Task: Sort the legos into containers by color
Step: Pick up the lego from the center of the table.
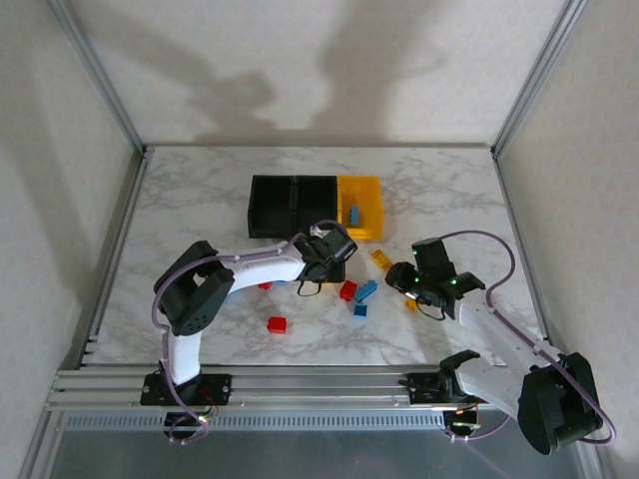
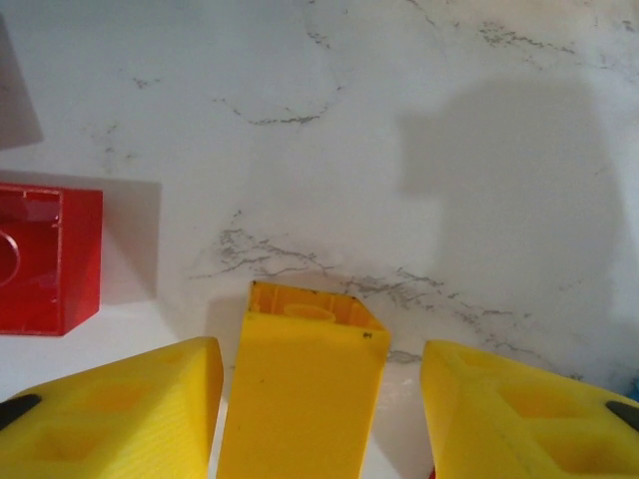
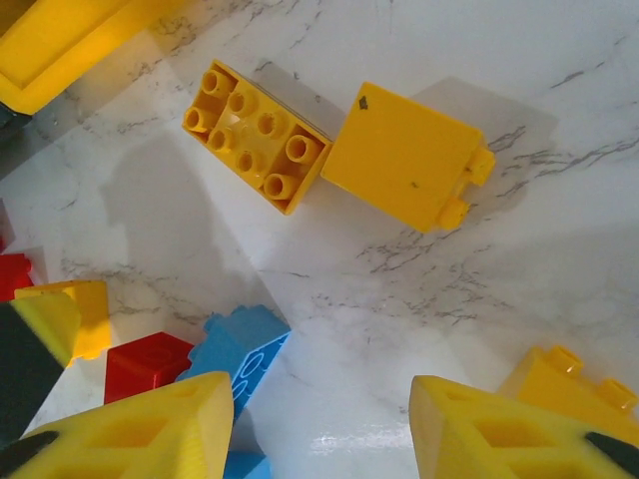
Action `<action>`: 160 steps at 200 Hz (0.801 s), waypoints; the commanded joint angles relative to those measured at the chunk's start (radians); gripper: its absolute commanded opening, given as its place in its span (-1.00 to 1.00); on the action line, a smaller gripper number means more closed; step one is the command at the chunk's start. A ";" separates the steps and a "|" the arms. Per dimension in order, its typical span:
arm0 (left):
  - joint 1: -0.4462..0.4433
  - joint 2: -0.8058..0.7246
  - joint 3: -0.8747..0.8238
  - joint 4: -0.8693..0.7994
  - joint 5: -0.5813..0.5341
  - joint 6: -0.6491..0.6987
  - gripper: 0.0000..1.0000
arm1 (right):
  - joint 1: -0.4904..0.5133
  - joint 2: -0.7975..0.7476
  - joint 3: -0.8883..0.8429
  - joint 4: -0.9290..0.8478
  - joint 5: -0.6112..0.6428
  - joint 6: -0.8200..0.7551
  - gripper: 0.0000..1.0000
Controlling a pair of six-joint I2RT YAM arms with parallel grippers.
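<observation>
Top external view showed the marble table point(image 1: 200, 200) w/ three containers point(image 1: 317, 200) in a row at the far side: two black ones, then the yellow bin point(image 1: 365, 192) at the right end. One blue brick point(image 1: 354, 214) lay inside the yellow bin. Loose legos point(image 1: 360, 309) were scattered in the middle, betw. the two arms, in red, blue and yellow. One red brick point(image 1: 277, 324) lay apart from them, nearer to the arm bases. The left gripper point(image 1: 324, 261) was low, just in front of the black containers. The right gripper point(image 1: 401, 283) was at the right side of the pile.

On the left wrist view, the fingers point(image 2: 110, 409) were spread and a yellow brick point(image 2: 300, 389) stood betw. them, hollow underside visible at its far end. It was just beside one finger, but bare marble showed betw. it and the other, so the jaws stood open around it, not pressed on it. A red block point(image 2: 45, 259) lay at the left.

On the right wrist view, the yellow fingertips point(image 3: 130, 429) were also apart, w/ bare marble betw. them. Ahead lay a studded yellow piece point(image 3: 258, 135) touching a second yellow piece point(image 3: 404, 155), which lay on its side. A blue piece point(image 3: 240, 354) and a red piece point(image 3: 150, 364) lay near one finger.
</observation>
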 commanded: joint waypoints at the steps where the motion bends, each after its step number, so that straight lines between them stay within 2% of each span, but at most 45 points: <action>1: -0.009 0.029 0.028 -0.052 -0.043 0.027 -0.04 | -0.007 -0.002 -0.014 0.014 -0.012 0.014 -0.01; 50: -0.009 0.019 0.039 -0.080 -0.059 0.043 -0.60 | -0.007 0.012 -0.010 0.021 -0.018 0.014 -0.02; 68: 0.005 -0.015 0.058 -0.106 -0.081 0.062 -0.70 | -0.005 0.010 0.003 0.025 -0.026 0.009 -0.02; 107: 0.099 -0.081 0.125 -0.148 -0.107 0.113 -0.73 | 0.002 -0.031 0.028 0.085 -0.107 -0.031 -0.01; 160: 0.221 -0.002 0.312 -0.179 -0.108 0.172 -0.72 | 0.111 -0.015 0.102 0.166 -0.148 -0.079 0.04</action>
